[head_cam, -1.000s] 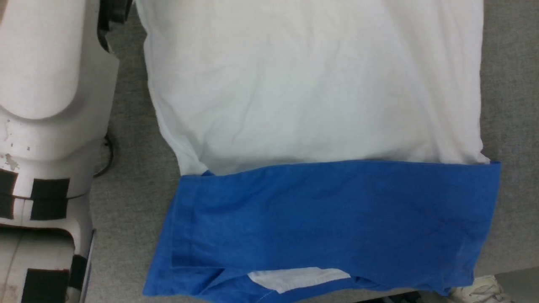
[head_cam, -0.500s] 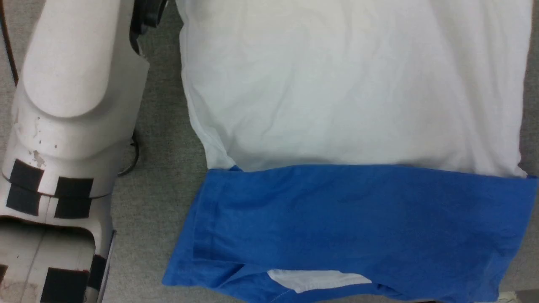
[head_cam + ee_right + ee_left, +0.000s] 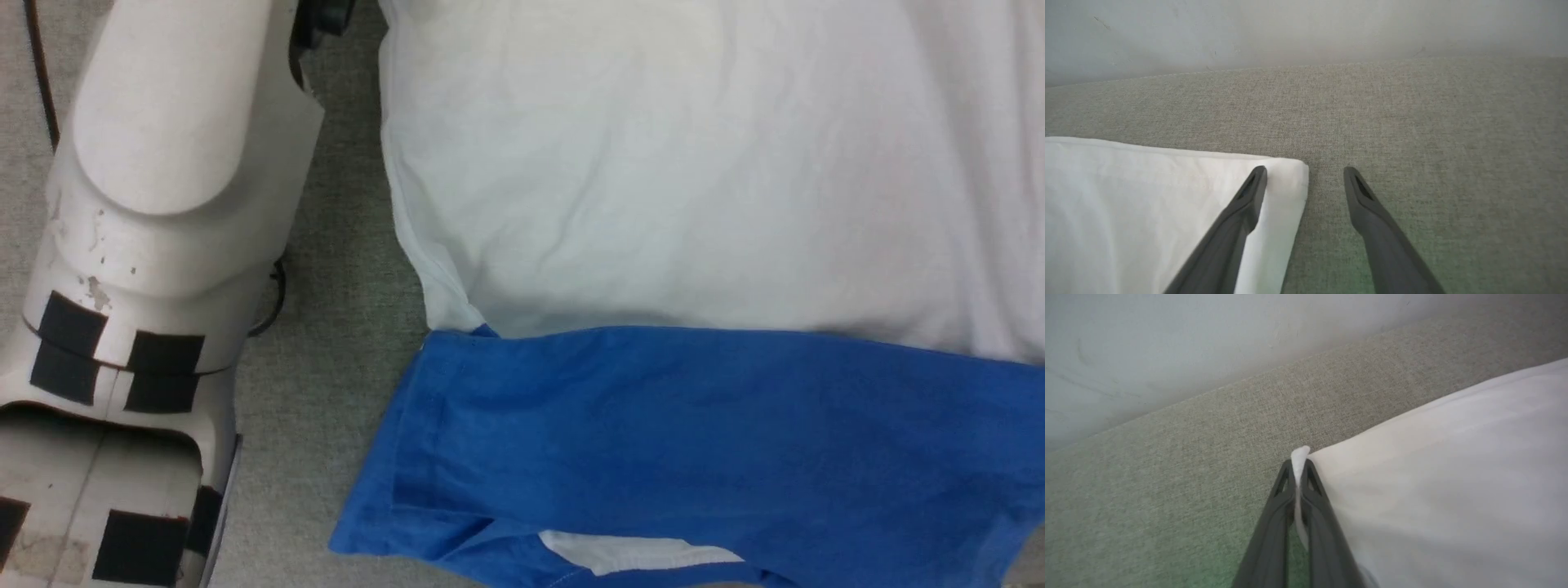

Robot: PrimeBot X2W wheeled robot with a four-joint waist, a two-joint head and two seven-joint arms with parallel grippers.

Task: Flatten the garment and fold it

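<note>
So, L gripper [image 3: 1299,464] tight on garment [image 3: 1433,477]

right gripper [image 3: 1305,170], jaws apart, over corner of white garment [image 3: 1126,204]

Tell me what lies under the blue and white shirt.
The soft blue and white cloth shirt lies on a grey woven surface, which shows beside its edges. Anything beneath the cloth itself is covered. At the near blue hem a white layer peeks out.
</note>
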